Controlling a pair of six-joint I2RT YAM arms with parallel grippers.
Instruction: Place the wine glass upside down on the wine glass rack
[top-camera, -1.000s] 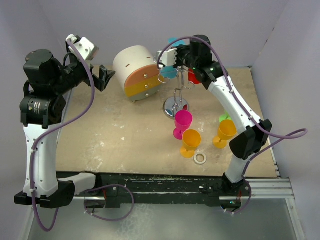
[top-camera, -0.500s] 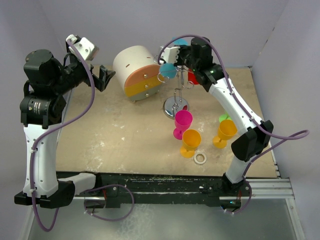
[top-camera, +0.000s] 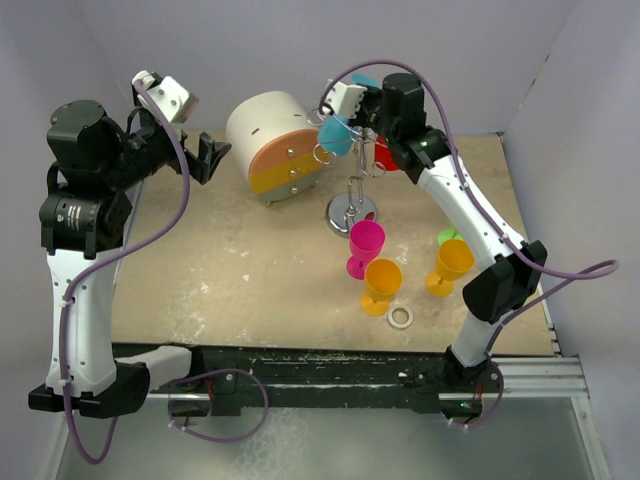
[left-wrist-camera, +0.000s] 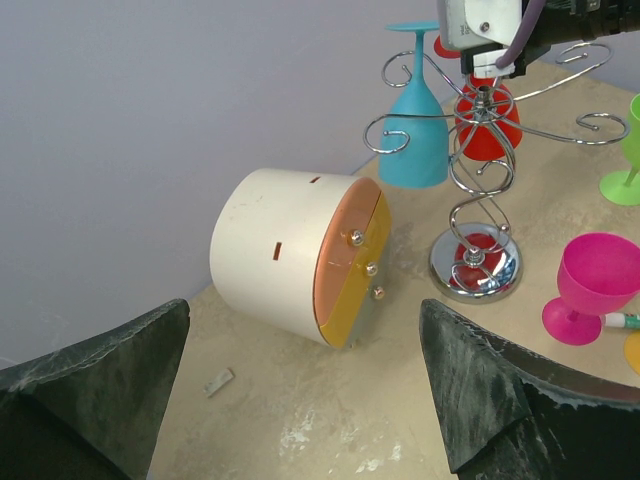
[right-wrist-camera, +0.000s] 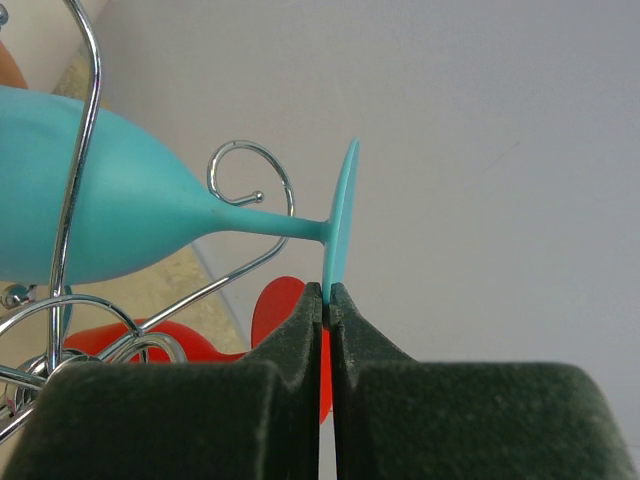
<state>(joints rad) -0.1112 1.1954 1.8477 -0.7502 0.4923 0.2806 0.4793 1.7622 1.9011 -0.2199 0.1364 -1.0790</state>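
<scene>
inverted wine glass (right-wrist-camera: 110, 225), right gripper (right-wrist-camera: 327, 292) seemingly holding

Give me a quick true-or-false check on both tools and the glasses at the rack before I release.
1. The right tool is shut on the foot of the teal wine glass. True.
2. The left tool holds the pink glass. False: it is open and empty, and the pink glass stands on the table.
3. A red glass hangs bowl down on the rack. True.
4. The teal wine glass is bowl up. False: its bowl points down, with the foot on top.
</scene>
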